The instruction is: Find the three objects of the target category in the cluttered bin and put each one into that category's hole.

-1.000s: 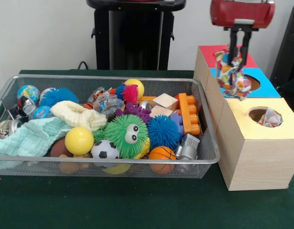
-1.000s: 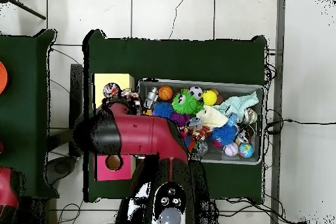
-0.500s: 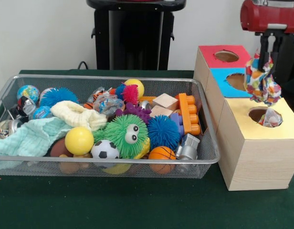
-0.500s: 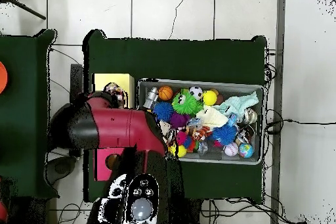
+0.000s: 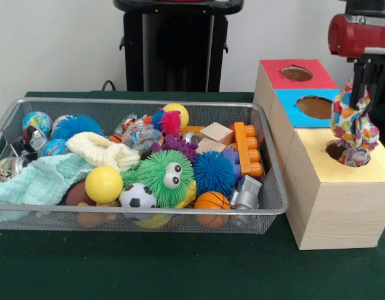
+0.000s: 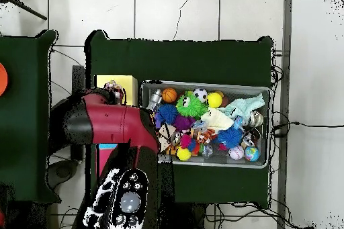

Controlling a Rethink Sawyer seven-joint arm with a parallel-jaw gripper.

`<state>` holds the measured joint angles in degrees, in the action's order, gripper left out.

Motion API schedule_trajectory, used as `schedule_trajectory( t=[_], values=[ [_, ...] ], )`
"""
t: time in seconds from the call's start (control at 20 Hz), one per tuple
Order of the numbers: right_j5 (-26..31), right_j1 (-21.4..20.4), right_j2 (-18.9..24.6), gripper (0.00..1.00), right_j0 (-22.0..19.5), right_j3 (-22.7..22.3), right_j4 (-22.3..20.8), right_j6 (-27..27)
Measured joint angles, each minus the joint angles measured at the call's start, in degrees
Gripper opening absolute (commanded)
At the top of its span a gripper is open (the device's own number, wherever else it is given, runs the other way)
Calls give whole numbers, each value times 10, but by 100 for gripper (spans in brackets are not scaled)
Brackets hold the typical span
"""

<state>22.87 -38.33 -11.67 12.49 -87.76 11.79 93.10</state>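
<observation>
My gripper (image 5: 362, 86) is shut on a bright patterned cloth (image 5: 353, 122). The cloth hangs straight down and its lower end reaches the round hole (image 5: 338, 149) in the yellow-topped box (image 5: 330, 172). A crumpled clear plastic wrapper lies inside that hole. In the overhead view the red arm (image 6: 111, 124) covers the gripper, and only a scrap of the patterned cloth (image 6: 119, 95) shows beside the yellow box (image 6: 111, 81). In the wire bin (image 5: 142, 215) a mint towel (image 5: 39, 180) and a cream cloth (image 5: 102, 150) lie among the toys.
Behind the yellow box stand a blue-topped box (image 5: 314, 106) and a red-topped box (image 5: 295, 73), each with a hole. The bin also holds spiky balls, a yellow ball (image 5: 104, 184), a football, wooden blocks and orange bricks (image 5: 247, 149). Green cloth covers the table (image 5: 149, 265).
The gripper has carried the patterned cloth from over the blue box rightward to above the yellow box's hole, and the cloth now hangs lower, reaching the hole.
</observation>
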Motion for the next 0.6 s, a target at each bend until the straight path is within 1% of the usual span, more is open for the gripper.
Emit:
schedule_trajectory(
  t=[0.25,0.6],
  values=[
    [0,25,-20,0,14,22,18,0],
    [0,49,-43,0,25,24,29,1]
  ],
)
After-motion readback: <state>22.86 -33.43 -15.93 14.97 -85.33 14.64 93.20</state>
